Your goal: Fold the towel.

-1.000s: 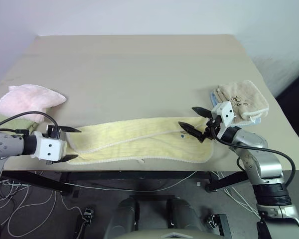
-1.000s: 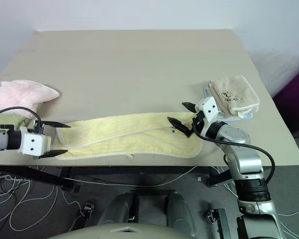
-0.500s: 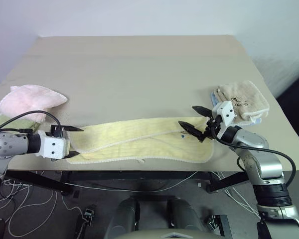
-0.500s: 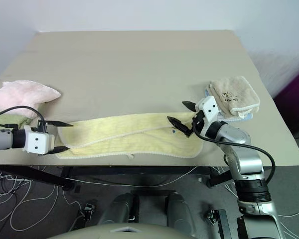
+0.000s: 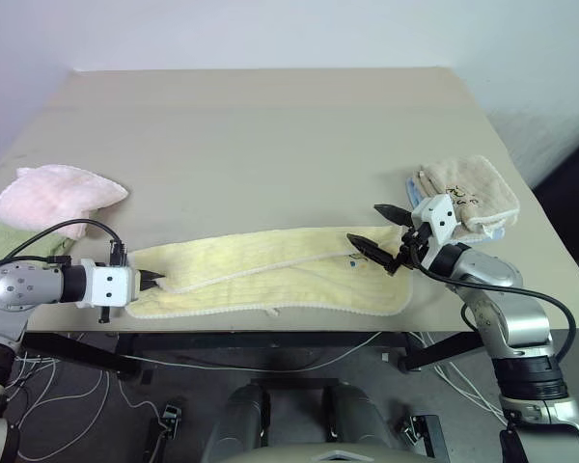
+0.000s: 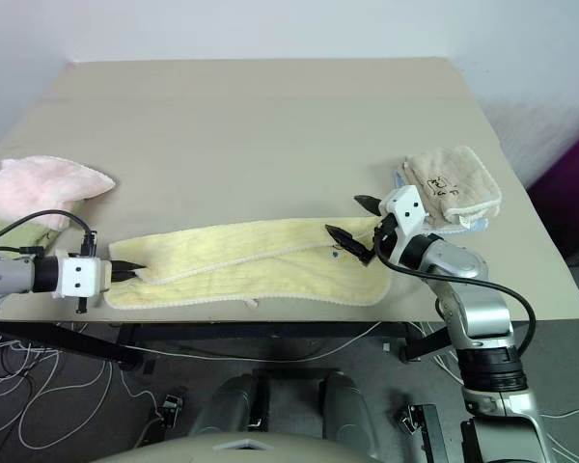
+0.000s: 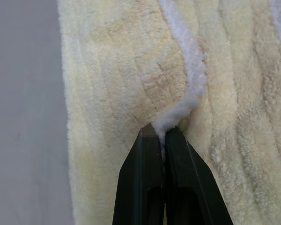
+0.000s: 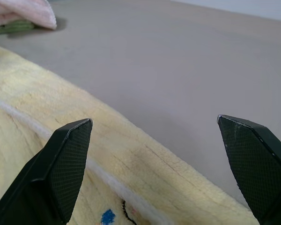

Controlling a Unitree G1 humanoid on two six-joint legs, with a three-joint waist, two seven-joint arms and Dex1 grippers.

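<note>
The pale yellow towel [image 5: 270, 275] lies as a long strip along the table's near edge, its upper layer folded over lengthwise with a whitish hem running through it. At the towel's left end my left gripper [image 5: 154, 281] is shut on the towel, its fingers [image 7: 152, 178] pinching the white hem [image 7: 187, 89]. My right gripper [image 5: 378, 230] hovers open over the towel's right end, with one fingertip [image 8: 68, 154] above the cloth and small blue and dark marks [image 8: 107, 216] below it.
A folded beige towel [image 5: 471, 193] with dark marks lies at the right, just behind my right gripper. A fluffy pink towel [image 5: 53, 196] rests on something green at the table's left edge. The table [image 5: 270, 125] stretches wide behind the yellow towel.
My left gripper has gone from wide open to shut on the towel's left end. The right gripper has stayed open in place.
</note>
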